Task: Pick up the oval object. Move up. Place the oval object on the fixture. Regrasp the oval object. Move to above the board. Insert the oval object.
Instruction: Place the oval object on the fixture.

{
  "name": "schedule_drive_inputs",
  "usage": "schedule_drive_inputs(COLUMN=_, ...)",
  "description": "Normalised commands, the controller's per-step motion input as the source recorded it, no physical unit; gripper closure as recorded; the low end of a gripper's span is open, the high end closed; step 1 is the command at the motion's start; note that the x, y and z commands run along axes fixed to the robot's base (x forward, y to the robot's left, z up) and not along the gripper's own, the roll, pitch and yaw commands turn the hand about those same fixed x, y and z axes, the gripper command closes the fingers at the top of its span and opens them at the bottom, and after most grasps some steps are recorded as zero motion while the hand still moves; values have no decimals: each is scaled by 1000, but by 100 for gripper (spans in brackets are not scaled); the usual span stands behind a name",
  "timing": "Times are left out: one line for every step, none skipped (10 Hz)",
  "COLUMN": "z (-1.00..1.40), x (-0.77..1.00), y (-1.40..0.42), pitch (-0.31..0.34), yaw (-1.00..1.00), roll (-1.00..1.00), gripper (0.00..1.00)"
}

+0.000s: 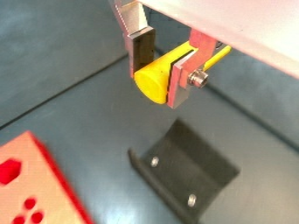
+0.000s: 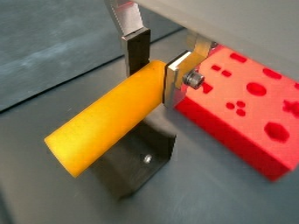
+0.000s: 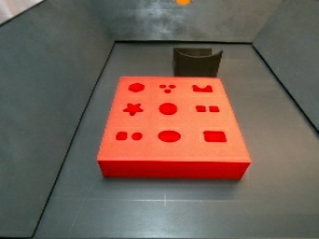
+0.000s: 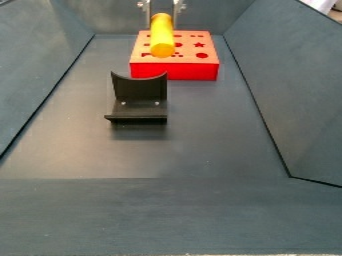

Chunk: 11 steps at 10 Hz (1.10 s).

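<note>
My gripper [image 1: 160,74] is shut on the oval object [image 1: 149,81], a yellow-orange peg held crosswise between the silver fingers. The peg [image 2: 105,127] sticks out far to one side of the jaws [image 2: 158,68]. I hold it high above the floor, over the dark fixture [image 1: 187,166], which also shows in the wrist view [image 2: 135,168]. In a side view the peg [image 4: 162,33] hangs under the gripper [image 4: 162,10], and the fixture [image 4: 138,97] stands in front of the red board [image 4: 195,58]. In a side view only the peg's tip [image 3: 184,3] shows, above the fixture [image 3: 196,62] and board [image 3: 171,121].
The board's cut-out holes lie in three rows on its top. Sloping grey walls [image 4: 54,80] close in the bin floor on all sides. The red board also shows beside the fixture in both wrist views [image 1: 35,184] [image 2: 246,105].
</note>
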Motion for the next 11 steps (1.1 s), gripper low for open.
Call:
schedule_drive_inputs(z=-98, x=755, y=-118, pitch=18, yaw=-104, roll=-1000, gripper=100)
schedule_drive_inputs(z=-55, x=667, y=-58, pitch=36, yaw=-104, roll=-1000, gripper=100)
schedule_drive_inputs(z=-28, x=566, y=-3, pitch=58, yaw=-107, roll=-1000, gripper=100)
schedule_drive_inputs(z=-30, x=503, y=18, pitch=64, yaw=-110, roll=-1000, gripper=100)
schedule_drive_inputs(z=-29, x=419, y=32, pitch=72, yaw=-117, roll=-1000, gripper=100)
schedule_drive_inputs(z=-22, x=354, y=38, pitch=78, yaw=-125, roll=-1000, gripper=100)
schedule_drive_inputs(z=-22, x=288, y=42, pitch=84, yaw=-135, roll=-1000, gripper=100)
schedule_drive_inputs(z=-24, x=226, y=45, pitch=90, yaw=-146, roll=-1000, gripper=100)
schedule_drive_inputs(z=-23, x=124, y=48, pitch=77, yaw=-138, roll=-774, gripper=100)
schedule_drive_inputs(z=-20, x=89, y=49, pitch=66, yaw=-135, roll=-666, gripper=100)
schedule_drive_inputs(z=-17, x=65, y=46, pitch=27, yaw=-121, roll=-377, gripper=100)
